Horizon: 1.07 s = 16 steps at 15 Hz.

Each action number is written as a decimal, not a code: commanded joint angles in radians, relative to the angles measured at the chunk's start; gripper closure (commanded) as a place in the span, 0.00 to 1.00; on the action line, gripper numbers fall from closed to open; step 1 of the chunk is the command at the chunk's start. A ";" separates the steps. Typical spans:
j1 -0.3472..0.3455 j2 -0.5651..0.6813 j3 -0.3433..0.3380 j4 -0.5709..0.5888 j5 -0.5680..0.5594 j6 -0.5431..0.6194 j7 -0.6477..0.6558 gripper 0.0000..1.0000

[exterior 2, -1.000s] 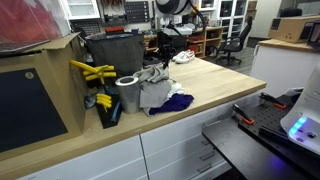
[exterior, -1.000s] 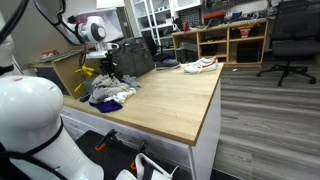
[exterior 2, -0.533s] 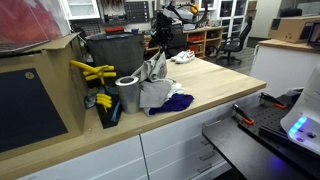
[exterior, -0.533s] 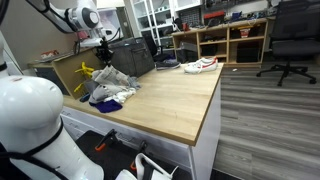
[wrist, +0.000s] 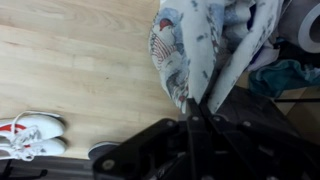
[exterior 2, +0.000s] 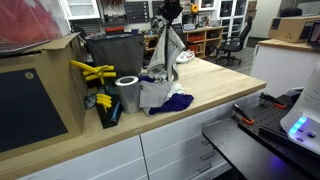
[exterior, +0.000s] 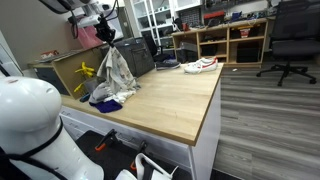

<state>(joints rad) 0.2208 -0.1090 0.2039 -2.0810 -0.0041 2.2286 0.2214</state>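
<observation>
My gripper (exterior: 105,33) is shut on a grey-white patterned cloth (exterior: 116,68) and holds it high above the wooden table (exterior: 175,100). The cloth hangs stretched down to the clothes pile below in both exterior views (exterior 2: 165,52). In the wrist view the fingers (wrist: 190,110) pinch the top of the cloth (wrist: 195,45). The pile (exterior 2: 160,95) holds grey, white and blue-purple garments (exterior 2: 172,102).
A black bin (exterior: 135,55) stands behind the pile. A roll of tape (exterior 2: 127,93) and yellow tools (exterior 2: 92,72) lie near the table's end, next to a cardboard box (exterior 2: 40,85). A pair of white-and-red shoes (exterior: 200,65) sits at the far end (wrist: 28,135). Shelves and office chairs stand beyond.
My gripper has risen from the pile with the patterned cloth in it, pulling the cloth up until it hangs stretched.
</observation>
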 commanded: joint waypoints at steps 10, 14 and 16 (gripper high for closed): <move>-0.107 -0.144 -0.023 0.006 -0.079 -0.088 0.021 0.99; -0.133 -0.155 -0.027 0.006 -0.116 -0.096 0.024 0.99; -0.142 -0.144 -0.037 0.011 -0.110 -0.113 0.024 0.99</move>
<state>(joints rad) 0.0902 -0.2494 0.1781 -2.0809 -0.1038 2.1616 0.2250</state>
